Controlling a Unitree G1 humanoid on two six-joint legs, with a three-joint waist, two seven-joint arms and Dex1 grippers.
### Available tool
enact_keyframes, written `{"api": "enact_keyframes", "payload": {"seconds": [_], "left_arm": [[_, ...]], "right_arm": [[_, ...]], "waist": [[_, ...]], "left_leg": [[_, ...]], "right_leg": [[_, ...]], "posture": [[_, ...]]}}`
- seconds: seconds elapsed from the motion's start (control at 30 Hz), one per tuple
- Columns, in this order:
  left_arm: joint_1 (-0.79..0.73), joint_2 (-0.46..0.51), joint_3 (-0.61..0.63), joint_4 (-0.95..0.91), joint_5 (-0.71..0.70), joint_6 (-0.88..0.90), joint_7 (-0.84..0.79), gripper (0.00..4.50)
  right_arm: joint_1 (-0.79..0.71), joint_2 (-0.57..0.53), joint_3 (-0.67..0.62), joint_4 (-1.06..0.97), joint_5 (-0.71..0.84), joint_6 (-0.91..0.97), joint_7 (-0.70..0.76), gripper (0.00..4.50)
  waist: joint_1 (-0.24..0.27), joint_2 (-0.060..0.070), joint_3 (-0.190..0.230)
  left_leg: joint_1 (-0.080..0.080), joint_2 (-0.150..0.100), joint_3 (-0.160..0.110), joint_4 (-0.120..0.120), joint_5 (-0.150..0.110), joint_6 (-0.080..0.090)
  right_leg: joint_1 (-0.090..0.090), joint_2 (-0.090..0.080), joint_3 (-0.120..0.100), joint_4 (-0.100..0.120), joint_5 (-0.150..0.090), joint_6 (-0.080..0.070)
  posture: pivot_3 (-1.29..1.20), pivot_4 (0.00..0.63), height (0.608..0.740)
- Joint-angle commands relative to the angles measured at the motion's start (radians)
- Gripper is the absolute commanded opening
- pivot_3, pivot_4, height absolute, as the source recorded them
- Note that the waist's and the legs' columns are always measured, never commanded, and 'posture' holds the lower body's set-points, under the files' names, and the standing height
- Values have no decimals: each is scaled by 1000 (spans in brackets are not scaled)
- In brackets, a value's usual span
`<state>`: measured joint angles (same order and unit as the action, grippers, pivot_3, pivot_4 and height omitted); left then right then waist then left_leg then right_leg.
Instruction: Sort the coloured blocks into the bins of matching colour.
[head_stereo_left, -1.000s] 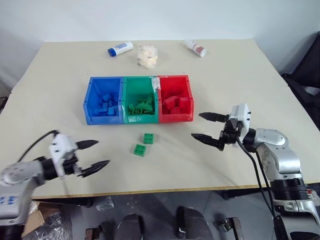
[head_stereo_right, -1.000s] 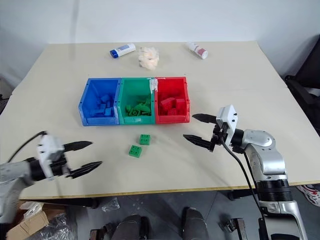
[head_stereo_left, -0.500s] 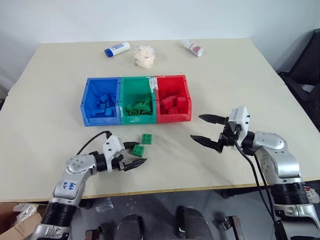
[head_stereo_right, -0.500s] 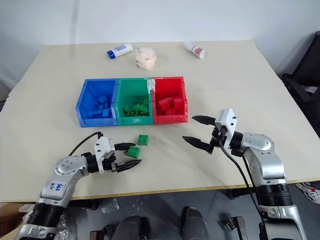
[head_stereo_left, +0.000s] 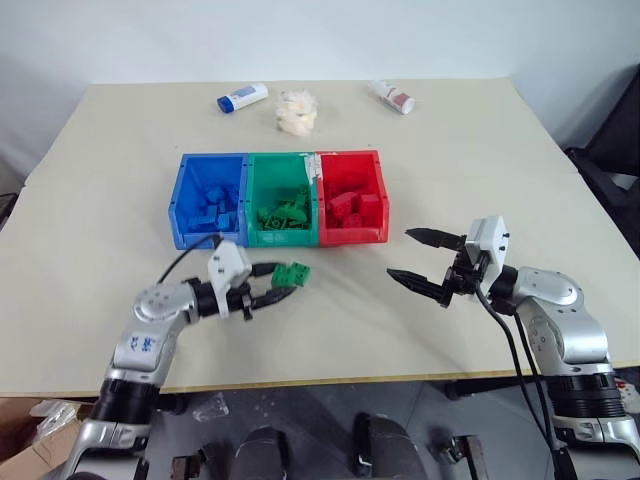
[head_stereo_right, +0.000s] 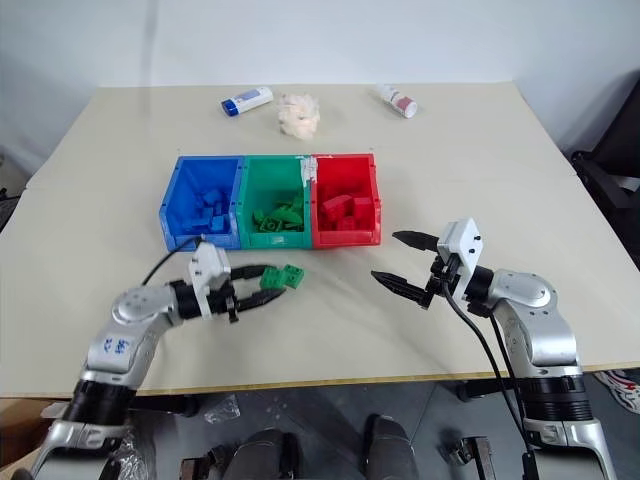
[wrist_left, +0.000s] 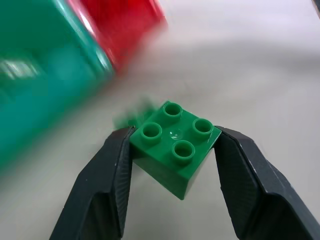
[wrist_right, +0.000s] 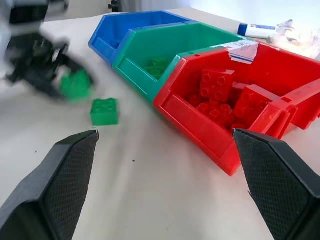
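Observation:
My left gripper (head_stereo_right: 262, 285) is shut on a green block (wrist_left: 175, 145), one black finger on each side, just in front of the bins. A second green block (head_stereo_right: 293, 275) lies on the table beside it, seen also in the right wrist view (wrist_right: 104, 111). The blue bin (head_stereo_left: 205, 238), green bin (head_stereo_left: 282, 240) and red bin (head_stereo_left: 352, 237) stand joined in a row at the table's middle. Each holds several blocks of its own colour. My right gripper (head_stereo_left: 400, 255) hangs open and empty to the right of the red bin.
At the far edge of the table lie a white bottle with a blue label (head_stereo_left: 241, 97), a fluffy white tissue wad (head_stereo_left: 296, 110) and a white bottle with a red label (head_stereo_left: 391, 96). The table's front edge runs just below both arms.
My left gripper came in from the front left, closed on one green block and carried it closer to the bins. The right gripper stayed open where it was.

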<state>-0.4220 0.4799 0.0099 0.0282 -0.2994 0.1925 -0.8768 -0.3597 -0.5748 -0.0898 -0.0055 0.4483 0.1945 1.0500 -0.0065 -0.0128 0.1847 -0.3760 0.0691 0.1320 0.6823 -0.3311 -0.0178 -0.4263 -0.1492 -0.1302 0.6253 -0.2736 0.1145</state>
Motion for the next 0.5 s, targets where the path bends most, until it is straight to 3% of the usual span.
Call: {"api": "enact_keyframes", "payload": {"seconds": [0.03, 0.3, 0.33, 0.5], "left_arm": [[-103, -13, 23, 67, 14, -18, 54, 2100], [-399, -70, 20, 509, 124, -170, 171, 2100], [-410, -72, 19, 537, 129, -181, 171, 2833], [-406, -72, 19, 558, 116, -243, 108, 4277]], "right_arm": [[8, -3, -30, -42, 13, -29, -14, 4500], [38, -3, -50, -83, 23, -33, -51, 4500], [44, -4, -51, -88, 24, -33, -54, 4500], [70, -10, -62, -111, 28, -31, -60, 4500]], "waist": [[5, 0, 0], [6, 0, 0], [4, 0, 0], [5, 0, 0]], "left_leg": [[0, 0, 0, 0, 0, 0], [0, -1, 1, 0, 0, 1], [-1, -1, 1, 0, 0, 1], [-1, -1, 1, 0, 0, 1]], "right_leg": [[0, 0, 0, 0, 0, 0], [0, 0, 0, -2, 1, 1], [0, 0, 0, -3, 1, 2], [0, 0, 0, -4, 1, 2]], "posture": [[0, 150, 740], [0, 150, 740], [0, 150, 740], [0, 150, 740]]}}
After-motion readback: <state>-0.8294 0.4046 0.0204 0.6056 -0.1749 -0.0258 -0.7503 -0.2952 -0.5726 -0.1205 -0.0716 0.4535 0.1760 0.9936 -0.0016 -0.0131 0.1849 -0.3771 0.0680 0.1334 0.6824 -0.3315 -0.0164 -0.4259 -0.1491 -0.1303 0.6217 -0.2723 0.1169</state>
